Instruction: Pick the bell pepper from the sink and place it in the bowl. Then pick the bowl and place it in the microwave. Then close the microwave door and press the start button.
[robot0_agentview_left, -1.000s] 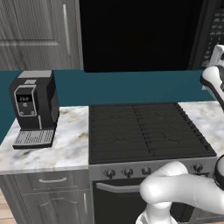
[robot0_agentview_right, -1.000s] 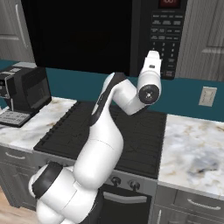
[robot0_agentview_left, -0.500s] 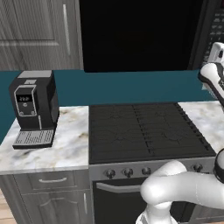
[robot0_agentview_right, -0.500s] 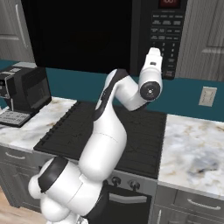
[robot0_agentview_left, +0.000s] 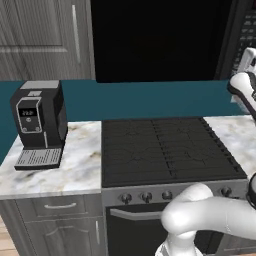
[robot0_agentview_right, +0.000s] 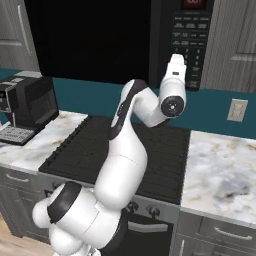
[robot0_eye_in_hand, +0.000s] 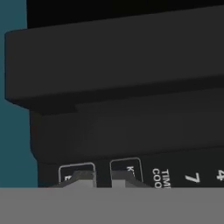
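The black microwave hangs above the stove, and its door lies flush with a dark glossy window. The keypad panel is on its right side. My gripper points at the lower part of that keypad, very close to it. In the hand view the gripper is slightly open with nothing in it, and its fingertips stand just in front of two outlined buttons in the keypad's bottom row. The bell pepper, bowl and sink are out of view.
A black coffee machine stands on the marble counter left of the stove. More marble counter lies to the right, with a wall outlet above it. Grey cabinets flank the microwave.
The hand has risen a little and moved closer to the keypad. Nothing else has moved.
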